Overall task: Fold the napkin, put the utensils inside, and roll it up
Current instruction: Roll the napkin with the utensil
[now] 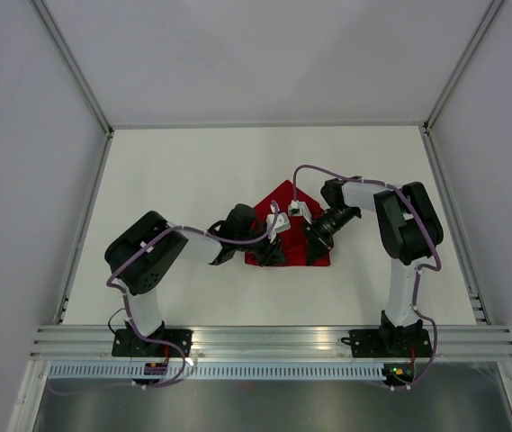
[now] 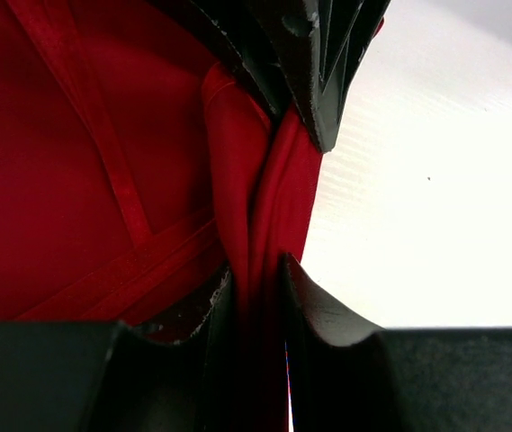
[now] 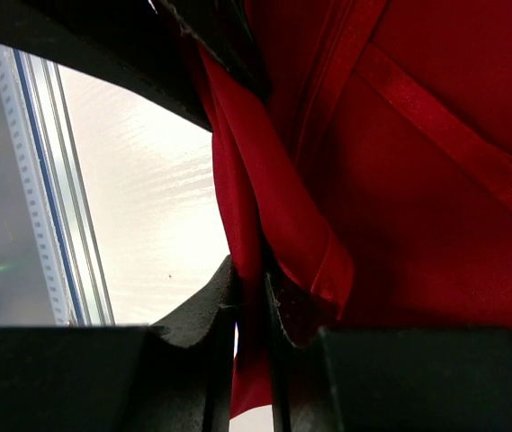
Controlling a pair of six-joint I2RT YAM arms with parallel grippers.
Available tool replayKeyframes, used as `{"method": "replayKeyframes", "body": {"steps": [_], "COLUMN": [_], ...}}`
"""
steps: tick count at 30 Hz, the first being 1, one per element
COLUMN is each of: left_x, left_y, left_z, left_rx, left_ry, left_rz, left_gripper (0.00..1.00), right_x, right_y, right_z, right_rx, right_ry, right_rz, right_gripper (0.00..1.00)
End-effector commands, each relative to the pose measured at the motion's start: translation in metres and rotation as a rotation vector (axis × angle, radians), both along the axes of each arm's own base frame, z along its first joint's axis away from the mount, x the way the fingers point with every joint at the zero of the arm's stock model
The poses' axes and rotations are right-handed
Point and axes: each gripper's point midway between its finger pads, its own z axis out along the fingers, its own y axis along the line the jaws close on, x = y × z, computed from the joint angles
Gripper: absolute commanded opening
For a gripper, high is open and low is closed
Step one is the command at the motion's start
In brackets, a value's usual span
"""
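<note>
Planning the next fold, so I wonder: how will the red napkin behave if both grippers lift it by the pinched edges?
Probably floppy: the napkin bunches into soft pleats where the left gripper pinches it. Likely slippery, given its satin sheen; the right gripper holds only a thin gathered edge. Expect sagging between them.

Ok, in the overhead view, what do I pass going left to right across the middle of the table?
The left arm → left gripper, shut on the napkin's front edge → napkin → right gripper, shut on the same edge → right arm.
</note>
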Motion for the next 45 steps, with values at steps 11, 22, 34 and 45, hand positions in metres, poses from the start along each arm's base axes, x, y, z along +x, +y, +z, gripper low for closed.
{"method": "replayKeyframes", "body": {"steps": [11, 22, 34, 45], "left_x": [-0.017, -0.021, -0.025, -0.024], "left_y": [-0.007, -0.001, 0.006, 0.008], "left_z": [-0.015, -0.023, -0.029, -0.033], "left_rx": [0.018, -0.004, -0.012, -0.012], "left_ry": [0.064, 0.138, 0.194, 0.196], "left_rz": [-0.111, -0.116, -0.137, -0.137], "left_gripper": [0.04, 0.02, 0.02, 0.02], "right_x": [0.028, 0.023, 0.018, 0.024], "right_y": [-0.001, -0.005, 0.024, 0.041], "right_z": [0.007, 0.043, 0.047, 0.031], "right_rx": [0.023, 0.150, 0.166, 0.123], "right_ry": [-0.271, -0.548, -0.974, -0.994], "right_rz": [-0.025, 0.046, 0.208, 0.337], "right_gripper": [0.52, 0.71, 0.85, 0.85]}}
